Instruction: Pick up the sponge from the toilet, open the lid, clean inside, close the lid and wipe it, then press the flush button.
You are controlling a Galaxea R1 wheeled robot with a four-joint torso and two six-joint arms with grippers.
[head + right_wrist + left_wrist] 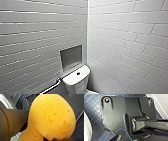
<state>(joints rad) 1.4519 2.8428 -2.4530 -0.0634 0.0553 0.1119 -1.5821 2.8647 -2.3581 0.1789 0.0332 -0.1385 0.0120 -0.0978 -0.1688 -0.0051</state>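
Right wrist view — sponge (52, 117) gripped, bent double

On my feeds an orange, pore-speckled sponge (52, 117), white toilet (74, 83), dark flush button (78, 73), white brick-pattern walls (125, 37), navy grid-tiled floor (92, 107)

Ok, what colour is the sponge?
The sponge is orange-yellow with darker orange speckles, best seen in the right wrist view.

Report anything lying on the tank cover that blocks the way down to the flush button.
Nothing visible does: the flush button sits uncovered in the middle of the bare white tank cover of the toilet.
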